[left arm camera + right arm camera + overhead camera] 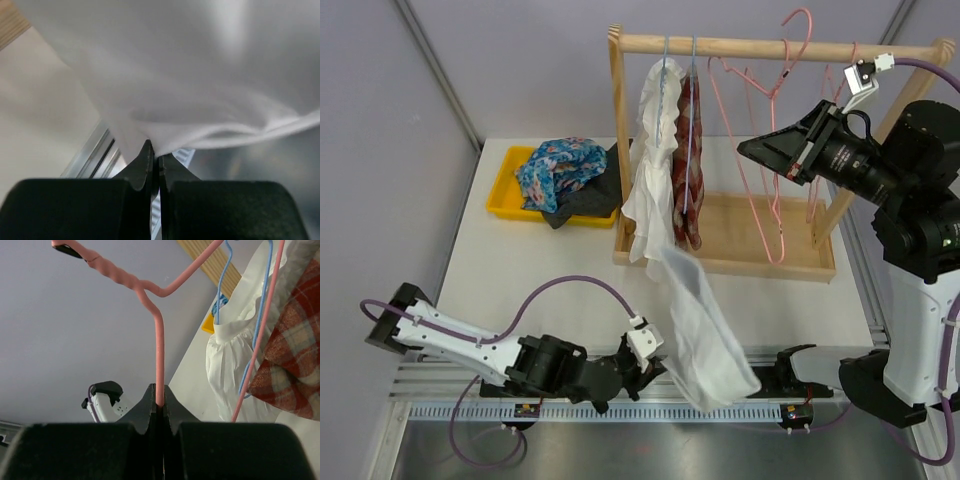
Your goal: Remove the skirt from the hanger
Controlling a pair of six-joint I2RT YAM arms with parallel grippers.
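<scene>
The white skirt (705, 330) billows in the air by the table's near edge. My left gripper (660, 370) is shut on its lower edge. In the left wrist view the cloth (200, 75) fills the top and is pinched at the fingertips of my left gripper (155, 155). My right gripper (745, 150) is raised beside the rack and shut on the wire of a bare pink hanger (794, 58). The right wrist view shows that wire (159, 355) clamped in my right gripper (159, 399). The skirt appears apart from the pink hanger.
A wooden rack (770, 47) stands at the back with a white garment (650, 170) and a red plaid garment (688, 160) on blue hangers. A yellow tray (505, 195) with bundled clothes (560, 170) sits at the back left.
</scene>
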